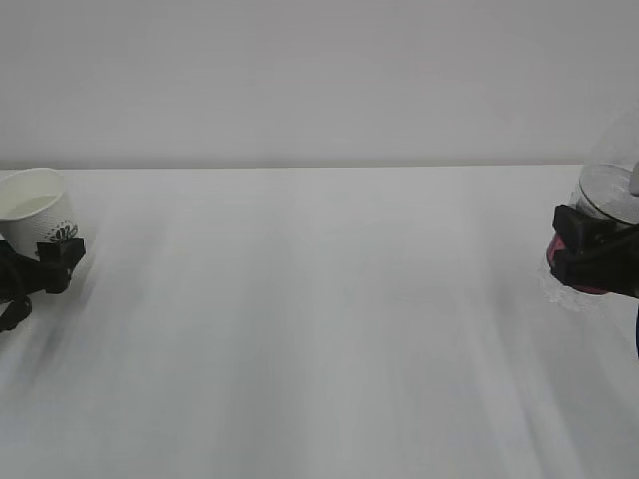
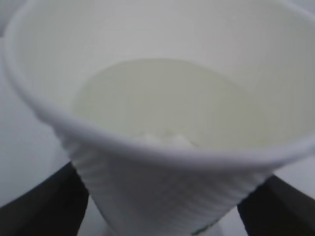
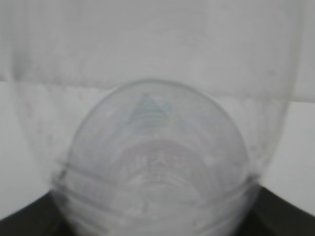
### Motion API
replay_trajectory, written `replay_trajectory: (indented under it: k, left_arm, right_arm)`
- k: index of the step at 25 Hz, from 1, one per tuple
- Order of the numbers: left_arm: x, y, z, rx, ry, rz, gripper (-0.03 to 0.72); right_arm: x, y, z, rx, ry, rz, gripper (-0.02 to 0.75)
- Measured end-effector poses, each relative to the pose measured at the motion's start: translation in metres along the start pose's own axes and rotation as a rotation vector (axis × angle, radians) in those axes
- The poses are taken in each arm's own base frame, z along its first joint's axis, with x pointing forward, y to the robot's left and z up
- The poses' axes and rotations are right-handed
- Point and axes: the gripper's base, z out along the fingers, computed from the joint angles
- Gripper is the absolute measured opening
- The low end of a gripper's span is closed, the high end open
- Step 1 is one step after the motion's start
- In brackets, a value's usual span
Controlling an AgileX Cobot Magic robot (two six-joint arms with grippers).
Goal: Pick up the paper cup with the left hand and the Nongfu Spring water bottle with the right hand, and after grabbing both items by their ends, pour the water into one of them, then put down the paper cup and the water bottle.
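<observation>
The white paper cup (image 1: 35,205) is at the far left of the table, with a pale pool of water (image 2: 162,103) inside it. My left gripper (image 1: 45,264) is open and straddles the cup's narrow lower end. In the left wrist view the cup's open mouth fills most of the frame, and slim gaps show between the ribbed wall below it and the black fingers (image 2: 44,206). At the right edge, my right gripper (image 1: 589,249) is shut on the clear water bottle (image 1: 611,190), by its red label. The right wrist view looks straight onto the bottle (image 3: 157,147), at its round embossed end.
A white table (image 1: 319,329) stretches between the two arms, with a plain pale wall behind it. The bottle is cut off by the right edge of the exterior view.
</observation>
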Motion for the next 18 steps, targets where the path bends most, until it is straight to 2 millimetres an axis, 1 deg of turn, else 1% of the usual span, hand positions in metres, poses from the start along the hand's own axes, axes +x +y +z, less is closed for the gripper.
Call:
replay_trajectory:
  k: [4, 9, 12, 18]
  left_arm:
    - [0.003, 0.0, -0.002, -0.002, 0.021, -0.006, 0.687]
    - [0.009, 0.0, -0.004, -0.008, 0.073, -0.057, 0.69]
    - [0.013, -0.002, -0.013, -0.012, 0.104, -0.066, 0.69]
    - [0.013, -0.005, -0.026, -0.012, 0.112, -0.073, 0.687]
  right_arm:
    - [0.0, 0.0, 0.0, 0.0, 0.002, 0.0, 0.464]
    - [0.0, 0.0, 0.0, 0.0, 0.002, 0.0, 0.464]
    - [0.0, 0.0, 0.0, 0.0, 0.002, 0.0, 0.464]
    - [0.0, 0.0, 0.0, 0.0, 0.002, 0.0, 0.464]
